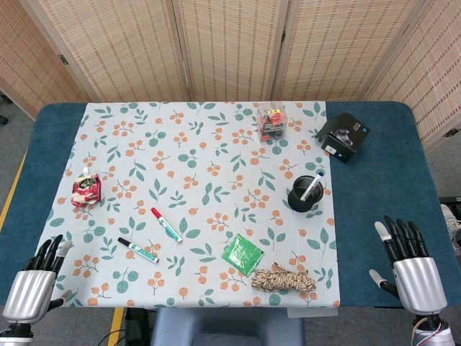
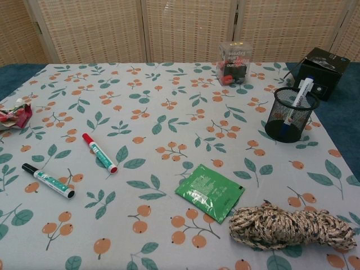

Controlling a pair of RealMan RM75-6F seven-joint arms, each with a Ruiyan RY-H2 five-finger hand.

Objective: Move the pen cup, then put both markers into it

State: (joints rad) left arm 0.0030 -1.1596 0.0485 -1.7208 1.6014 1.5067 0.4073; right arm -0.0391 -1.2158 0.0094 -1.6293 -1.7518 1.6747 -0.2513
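The right hand hovers released at the table's five o'clock corner, fingers spread, nearest the mesh pen cup at three o'clock, so it likely moves that. The left hand hovers empty at seven, close to the red-capped marker and black-capped marker.

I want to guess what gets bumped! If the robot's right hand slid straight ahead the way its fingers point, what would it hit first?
Probably nothing soon. The right hand points up the bare blue table, right of the pen cup. The black box lies far ahead, slightly left, so it might just miss it.
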